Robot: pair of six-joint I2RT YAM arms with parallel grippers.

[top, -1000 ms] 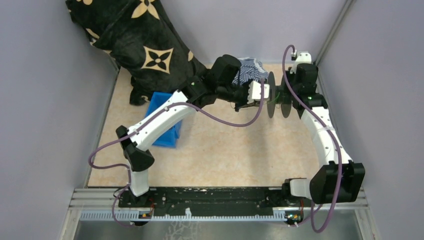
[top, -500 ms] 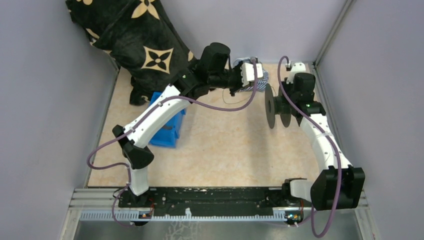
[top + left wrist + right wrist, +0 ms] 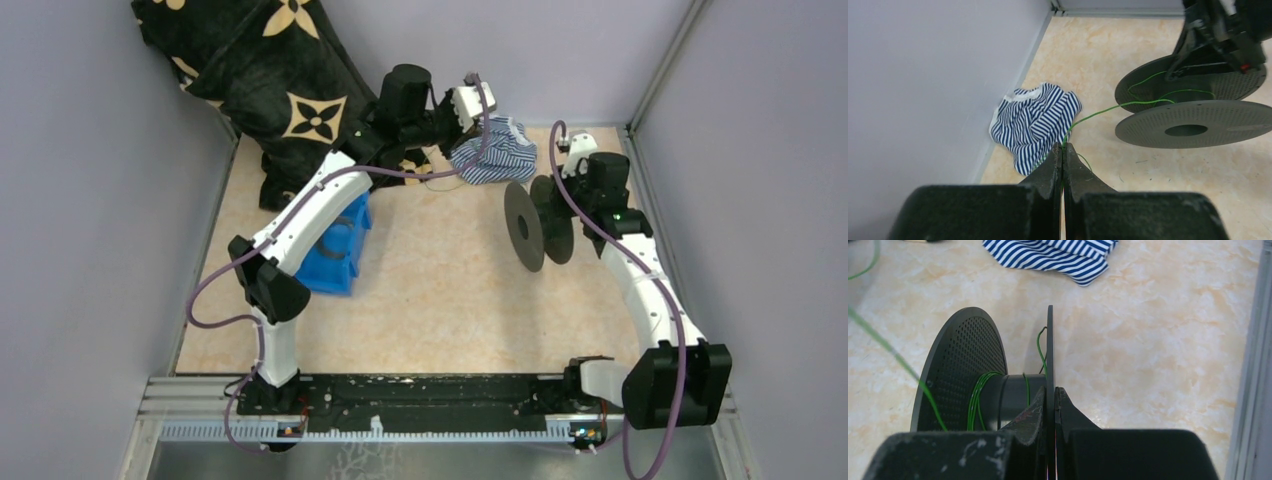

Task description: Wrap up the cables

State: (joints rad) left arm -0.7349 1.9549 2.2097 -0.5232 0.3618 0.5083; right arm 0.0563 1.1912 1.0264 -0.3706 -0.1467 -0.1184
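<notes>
My left gripper (image 3: 1063,150), fully closed, pinches the thin green cable (image 3: 1118,106) — my right gripper (image 3: 1050,395), likewise closed, clamps one flange of the black spool (image 3: 963,365).

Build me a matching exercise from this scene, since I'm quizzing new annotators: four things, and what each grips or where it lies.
Things:
1 left gripper
2 right gripper
3 striped cloth
4 blue bin

Places or states:
A lies crumpled by the wall
B shut on the spool flange
C stands on the table's left side
D shut on the green cable

Pairs: 1-D, 2-B, 3-A, 4-C
</notes>
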